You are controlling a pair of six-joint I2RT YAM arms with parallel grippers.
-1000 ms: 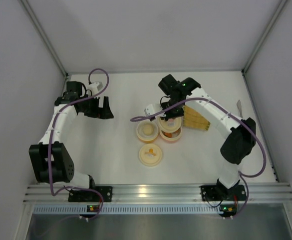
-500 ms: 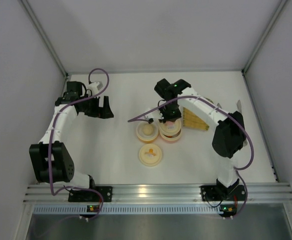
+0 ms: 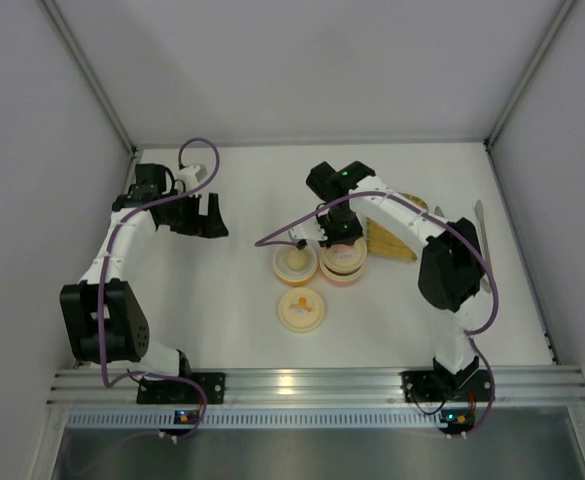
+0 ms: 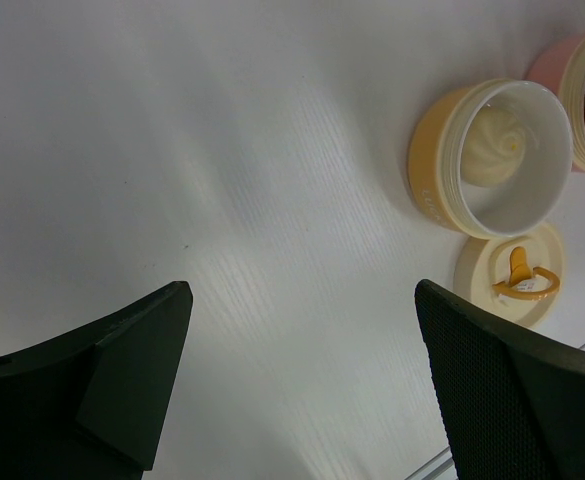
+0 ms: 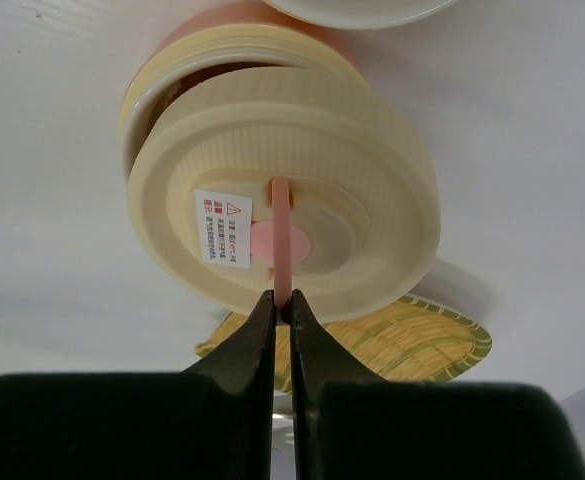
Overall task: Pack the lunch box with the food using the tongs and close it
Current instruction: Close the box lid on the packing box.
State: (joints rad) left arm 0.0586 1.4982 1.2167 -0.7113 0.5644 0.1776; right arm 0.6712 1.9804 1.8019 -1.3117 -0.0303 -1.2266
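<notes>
The right tool [image 5: 283,305] is pinched shut on the pink strap of a cream lid [image 5: 322,190]. The lid hangs tilted over the rim of the pink tub [image 4: 557,65], mid-table. Against that tub's left side stands the yellow tub [image 4: 434,165], open, with a white ball [image 4: 492,155] inside. A second lid [image 4: 482,290] lies just near of it. A yellow tray [image 5: 412,340] crowds the pink tub's right. The tongs [image 3: 479,213] lie along the table's [image 3: 232,290] right edge. The left tool [image 4: 297,300] hangs wide open and empty at far left, with bare table between it and the tubs.
</notes>
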